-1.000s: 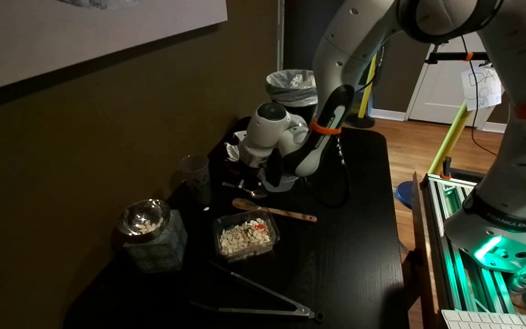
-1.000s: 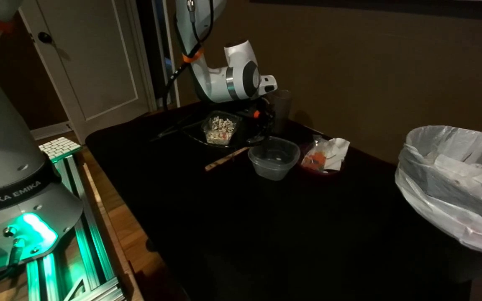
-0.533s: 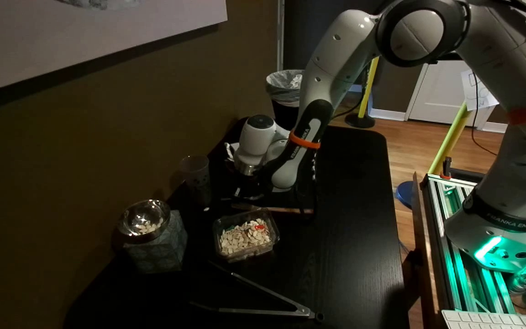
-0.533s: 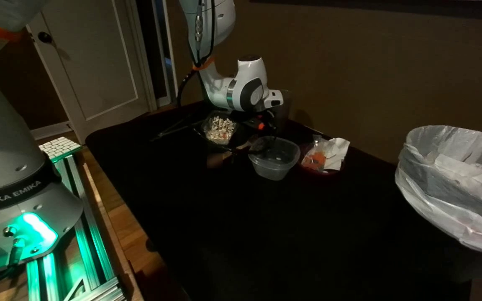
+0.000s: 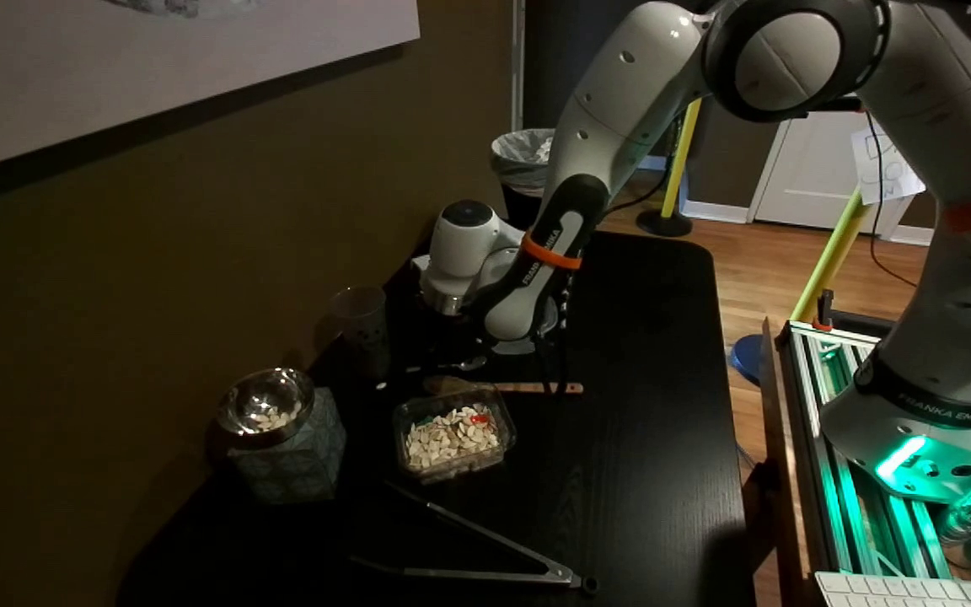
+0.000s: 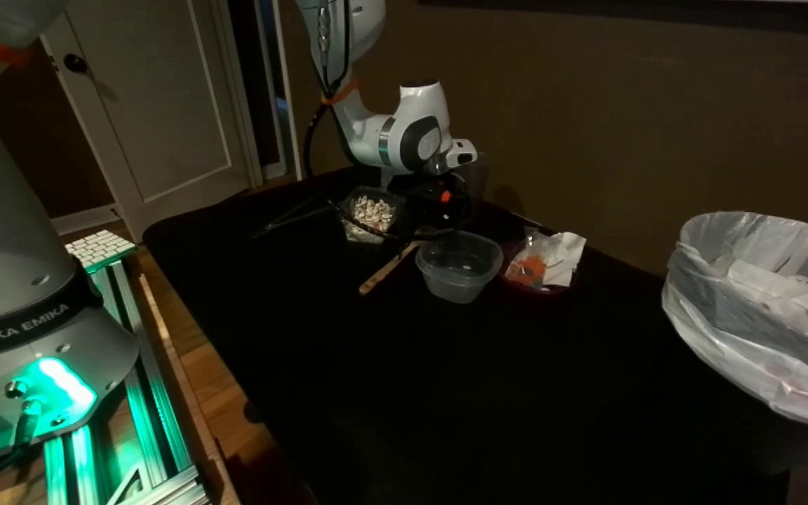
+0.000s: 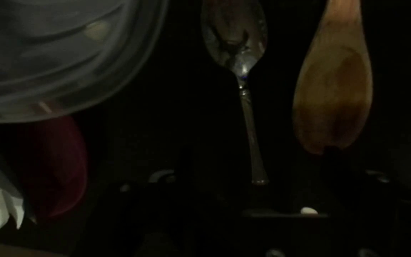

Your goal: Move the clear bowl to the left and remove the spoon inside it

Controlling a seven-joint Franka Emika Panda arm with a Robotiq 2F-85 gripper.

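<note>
A clear bowl (image 6: 459, 277) stands upright on the dark table; the arm partly covers it in an exterior view (image 5: 515, 346). At the wrist view's upper left, the bowl (image 7: 62, 67) shows a small pale piece inside. The metal spoon (image 7: 250, 128) is outside the bowl, lying on the table beside it. My gripper (image 7: 259, 153) is open just above the spoon, its dark fingers spread either side of the handle and apart from it. In an exterior view the spoon (image 5: 473, 364) shows beneath the wrist. The fingers are hard to make out in the dark.
A wooden spoon (image 7: 334, 89) lies right beside the metal one. Near it are a container of pale pieces (image 5: 452, 434), tongs (image 5: 494, 548) and a tall cup (image 5: 363, 337). A dark red bowl with wrappers (image 6: 537, 270) adjoins the clear bowl; a bin (image 6: 762, 315) is beyond.
The arm came down toward the table, then rose slightly. My gripper has opened, and the metal spoon, earlier right under it, now lies lower and free. The clear bowl has stayed put.
</note>
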